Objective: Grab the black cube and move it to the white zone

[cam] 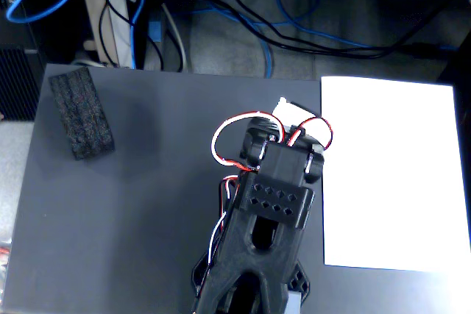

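**Foam block sits far from the white sheet; arm between them**

The fixed view looks down on a dark grey mat covering the tabletop; the black cube, a rough oblong foam block, lies on the mat near its upper left corner, turned slightly off square to the mat's edges; nothing touches it. The white zone, a large plain rectangular sheet, lies flat on the right side of the mat, well apart from the block; its surface is bare. Between the two, the glossy black robot arm reaches up from the bottom edge of the view; its head ends near the middle of the mat, just beside the left edge of the sheet; red, white and black wires loop around that head. The arm's body covers the jaws from above, so I cannot tell whether they are spread or pressed together; the block is plainly not in them. Beyond the mat's far edge, blue cables and black ones trail across the floor.
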Tool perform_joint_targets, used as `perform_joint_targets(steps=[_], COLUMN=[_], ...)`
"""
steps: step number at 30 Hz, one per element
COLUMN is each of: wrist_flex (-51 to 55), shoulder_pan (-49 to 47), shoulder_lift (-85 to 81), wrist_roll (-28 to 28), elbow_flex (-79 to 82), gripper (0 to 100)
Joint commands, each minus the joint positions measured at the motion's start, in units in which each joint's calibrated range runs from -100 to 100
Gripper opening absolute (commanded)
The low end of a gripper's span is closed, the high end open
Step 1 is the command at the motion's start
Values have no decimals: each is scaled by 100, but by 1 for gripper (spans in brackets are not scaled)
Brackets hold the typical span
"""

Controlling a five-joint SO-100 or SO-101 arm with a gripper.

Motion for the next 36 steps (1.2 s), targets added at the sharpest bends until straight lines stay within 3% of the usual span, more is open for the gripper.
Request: perform_joint_targets(steps=[1,6,9,18,21,29,34,36], wrist_flex=[-778,-718,-126,-100,-117,-143,-1695,-1867], shoulder_pan=[-68,-68,-2,-75,-436,-546,-524,-583], shoulder_lift=[-49,-7,-49,-58,-58,-66,-75,-75], wrist_roll=[-515,-505,-505,-484,271,286,318,318], elbow_flex=[119,119,119,119,119,119,119,-389], gripper=[1,1,1,1,1,1,2,5])
